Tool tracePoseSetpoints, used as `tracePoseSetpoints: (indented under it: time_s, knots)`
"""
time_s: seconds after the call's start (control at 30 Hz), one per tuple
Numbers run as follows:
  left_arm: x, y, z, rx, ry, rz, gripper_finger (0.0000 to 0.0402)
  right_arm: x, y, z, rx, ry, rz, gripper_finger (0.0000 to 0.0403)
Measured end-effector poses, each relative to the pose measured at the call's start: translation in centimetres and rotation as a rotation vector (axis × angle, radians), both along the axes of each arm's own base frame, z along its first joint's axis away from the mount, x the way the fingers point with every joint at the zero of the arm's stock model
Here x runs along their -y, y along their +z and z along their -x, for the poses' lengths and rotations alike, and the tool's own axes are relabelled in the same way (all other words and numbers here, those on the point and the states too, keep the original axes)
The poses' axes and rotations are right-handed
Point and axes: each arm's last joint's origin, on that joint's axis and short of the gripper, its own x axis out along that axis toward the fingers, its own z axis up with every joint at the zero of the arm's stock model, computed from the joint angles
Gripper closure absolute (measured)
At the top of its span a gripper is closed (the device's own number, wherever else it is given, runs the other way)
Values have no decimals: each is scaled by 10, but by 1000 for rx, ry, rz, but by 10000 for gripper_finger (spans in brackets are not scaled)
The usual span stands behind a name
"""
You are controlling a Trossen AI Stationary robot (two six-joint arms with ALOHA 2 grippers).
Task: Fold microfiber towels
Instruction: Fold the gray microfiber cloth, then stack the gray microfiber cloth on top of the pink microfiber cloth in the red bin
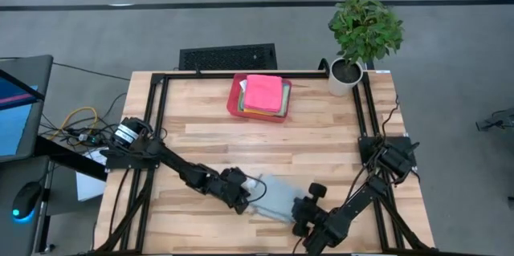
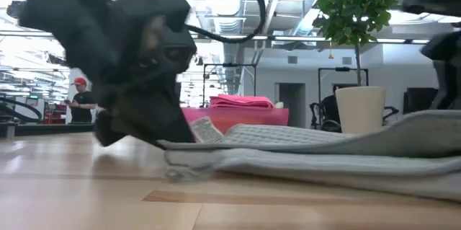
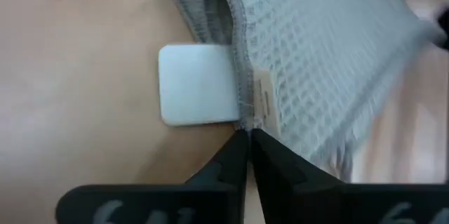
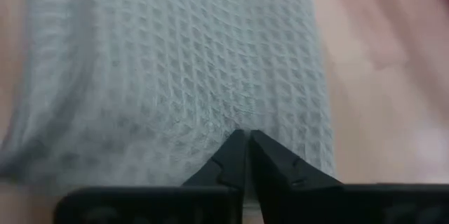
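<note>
The grey towel (image 1: 277, 198) lies at the near edge of the desk (image 1: 209, 140), between my arms. My left jaws (image 3: 250, 134) are clamped on its hemmed edge by the label; my right jaws (image 4: 245, 136) are slightly open over the weave opposite, presumably to lift both sides for a fold. Beyond, the red tray (image 1: 234, 100) holds the stacked towels (image 1: 263, 93), pink uppermost.

A grey towel (image 2: 338, 147) lies rumpled across the wooden table (image 2: 86, 201), one layer lifted over another. A dark claw (image 2: 137, 125) presses down at its left end. Behind stand a red tray (image 2: 238, 117) stacked with pink towels (image 2: 241, 101), a white-potted plant (image 2: 358, 50), and a distant person (image 2: 81, 100).
</note>
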Motion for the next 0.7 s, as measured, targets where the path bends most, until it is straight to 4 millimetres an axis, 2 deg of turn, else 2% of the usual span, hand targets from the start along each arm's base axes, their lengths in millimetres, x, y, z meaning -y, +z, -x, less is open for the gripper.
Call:
tracePoseSetpoints:
  time_s: [0.1,0.2,0.3,0.43,0.57,0.7]
  knots:
    - [12,1,5,30,35,-4,379,13,2,1,-98,73,98,359]
    - [20,2,9,66,81,-14,359,25,11,-3,-149,111,114,362]
    - [23,3,11,76,84,0,327,34,24,-3,-153,91,111,349]
    - [23,9,3,129,40,68,270,32,60,7,-38,56,18,306]
    - [9,18,-13,200,-20,193,210,32,97,23,74,-31,-152,246]
    - [-7,20,-22,157,-97,325,164,30,109,35,164,-221,-309,194]
